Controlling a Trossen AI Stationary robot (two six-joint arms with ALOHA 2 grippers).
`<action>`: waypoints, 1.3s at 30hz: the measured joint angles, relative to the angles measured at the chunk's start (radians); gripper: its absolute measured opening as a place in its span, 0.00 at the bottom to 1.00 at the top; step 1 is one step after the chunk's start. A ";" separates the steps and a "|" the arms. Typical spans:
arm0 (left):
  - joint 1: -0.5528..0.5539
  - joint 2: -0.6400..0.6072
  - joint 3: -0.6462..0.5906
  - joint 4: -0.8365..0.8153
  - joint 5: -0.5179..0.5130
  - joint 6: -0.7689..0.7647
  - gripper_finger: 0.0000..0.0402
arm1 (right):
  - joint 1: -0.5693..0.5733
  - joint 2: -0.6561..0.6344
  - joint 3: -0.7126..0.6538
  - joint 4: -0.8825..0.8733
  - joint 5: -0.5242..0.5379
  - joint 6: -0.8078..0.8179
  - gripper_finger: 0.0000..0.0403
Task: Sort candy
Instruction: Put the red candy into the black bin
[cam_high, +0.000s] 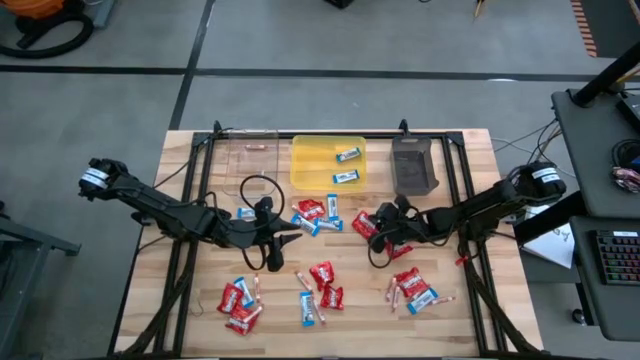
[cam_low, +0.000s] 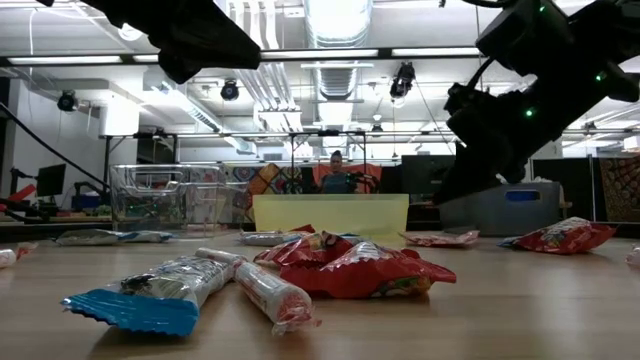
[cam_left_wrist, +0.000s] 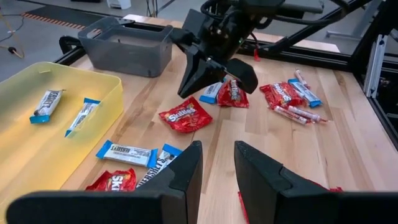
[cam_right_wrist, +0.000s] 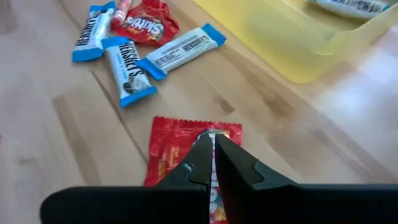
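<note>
The right wrist view alone shows the right gripper (cam_right_wrist: 212, 149) pinched tight on a red packet (cam_right_wrist: 177, 152) lying on the table (cam_right_wrist: 50, 124), blue-and-white bars (cam_right_wrist: 180, 51) beyond it, then the yellow tray (cam_right_wrist: 292, 43); the left wrist view shows the left gripper (cam_left_wrist: 217, 165) slightly parted and holding nothing; the high view shows loose candy (cam_high: 320, 285) spread across the wood, two bars in the yellow tray, the dark tray (cam_high: 414, 166) and clear tray (cam_high: 250, 160) beside it.
</note>
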 joint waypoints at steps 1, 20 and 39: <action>0.000 0.000 0.000 0.001 0.000 0.000 0.19 | 0.000 0.000 0.000 -0.002 -0.013 0.017 0.04; 0.000 0.002 0.000 0.012 -0.002 0.027 0.19 | 0.028 0.137 0.000 0.086 0.001 -0.123 0.68; 0.000 0.002 0.000 0.011 -0.003 0.027 0.19 | -0.011 0.333 0.004 0.181 -0.013 -0.026 0.45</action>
